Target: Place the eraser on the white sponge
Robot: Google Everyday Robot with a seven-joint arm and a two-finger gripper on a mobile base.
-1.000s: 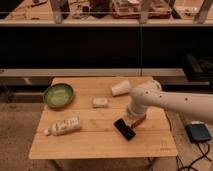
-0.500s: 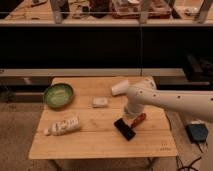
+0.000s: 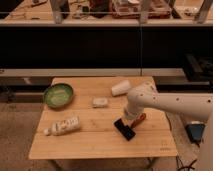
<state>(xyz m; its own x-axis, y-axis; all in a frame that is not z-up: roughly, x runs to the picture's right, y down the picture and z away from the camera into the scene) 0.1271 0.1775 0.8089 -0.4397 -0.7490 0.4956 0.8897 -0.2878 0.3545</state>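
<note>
**Black eraser (image 3: 125,129) flat on wooden table (image 3: 90,137)**

Lies right of centre, long axis diagonal, running far-left to near-right. Sits well apart from white sponge (image 3: 100,102), farther back and left. Gripper (image 3: 131,119) low over its far end; open or closed, impossible to tell.

Gripper (image 3: 131,120) by the eraser (image 3: 125,130); bare table (image 3: 100,142) lies open toward the white sponge (image 3: 100,102) at ten o'clock; paper cup (image 3: 121,88) near twelve.
</note>
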